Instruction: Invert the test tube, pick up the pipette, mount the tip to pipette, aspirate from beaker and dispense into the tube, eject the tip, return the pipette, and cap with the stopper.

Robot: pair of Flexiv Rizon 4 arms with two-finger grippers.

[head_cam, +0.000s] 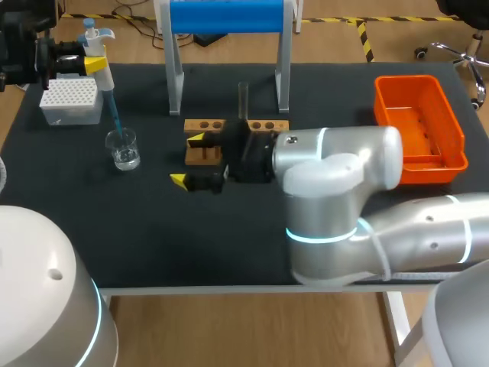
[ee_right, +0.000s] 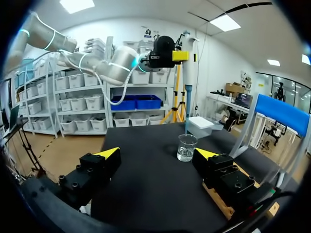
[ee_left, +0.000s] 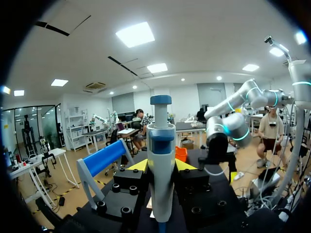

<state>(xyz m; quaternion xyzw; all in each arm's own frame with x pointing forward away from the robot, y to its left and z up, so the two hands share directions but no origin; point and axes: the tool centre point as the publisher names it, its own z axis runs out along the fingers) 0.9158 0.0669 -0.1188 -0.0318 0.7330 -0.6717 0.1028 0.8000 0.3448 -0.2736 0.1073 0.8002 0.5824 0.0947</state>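
Left gripper (ee_left: 161,165) clamped on pipette (head_cam: 100,57), upright over beaker (head_cam: 123,148); tip probably dipped in; right gripper (head_cam: 188,160) spread wide, holding nothing, beside wooden rack (head_cam: 205,126); test tube (head_cam: 244,98) upright at rack.

pipette (head_cam: 105,80) white (blue-topped) | bin (head_cam: 382,103) orange | mat (head_cam: 153,229) black

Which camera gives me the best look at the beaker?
The right wrist view: the beaker stands in side profile ahead of the open fingers, the pipette tip reaching its mouth. The head view shows it small, from above, near the tip box. The left wrist view misses it; the pipette fills the middle.
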